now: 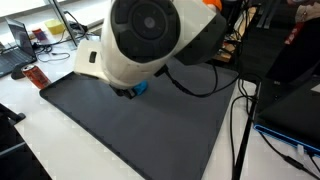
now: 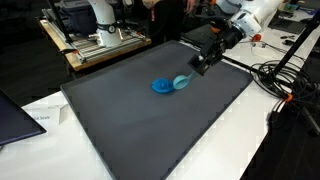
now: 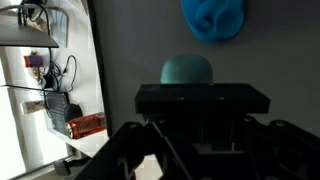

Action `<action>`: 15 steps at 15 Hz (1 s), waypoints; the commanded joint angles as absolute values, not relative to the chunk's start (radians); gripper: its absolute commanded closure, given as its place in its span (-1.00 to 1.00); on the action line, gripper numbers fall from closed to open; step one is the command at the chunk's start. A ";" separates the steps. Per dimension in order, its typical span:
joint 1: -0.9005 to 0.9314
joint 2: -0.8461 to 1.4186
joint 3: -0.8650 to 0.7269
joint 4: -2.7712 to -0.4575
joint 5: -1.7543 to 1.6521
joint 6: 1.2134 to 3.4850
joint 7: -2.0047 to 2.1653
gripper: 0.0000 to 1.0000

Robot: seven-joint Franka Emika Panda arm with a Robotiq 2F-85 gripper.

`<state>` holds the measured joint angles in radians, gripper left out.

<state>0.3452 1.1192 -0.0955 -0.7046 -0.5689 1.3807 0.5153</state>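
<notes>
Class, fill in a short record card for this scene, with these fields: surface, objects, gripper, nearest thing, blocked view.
surface: dark grey mat on a white table
objects: blue object and teal rounded object, the blue one on the mat, the teal one held in the gripper
gripper: black gripper well above the mat; partly closed on the teal rounded object
nearest thing: the teal rounded object, held in the gripper in the wrist view
blocked view: in an exterior view the white arm hides most of the objects
</notes>
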 commanded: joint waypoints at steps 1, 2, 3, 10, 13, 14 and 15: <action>0.311 1.035 -0.047 -0.766 -0.517 1.385 0.443 0.55; 0.302 1.024 -0.033 -0.765 -0.501 1.383 0.425 0.55; 0.294 1.013 -0.022 -0.766 -0.486 1.385 0.408 0.55; 0.236 0.963 0.047 -0.783 -0.393 1.367 0.303 0.55; 0.204 0.940 0.072 -0.812 -0.366 1.380 0.256 0.55; 0.192 0.934 0.082 -0.818 -0.358 1.385 0.238 0.55; 0.180 0.926 0.089 -0.828 -0.353 1.392 0.221 0.55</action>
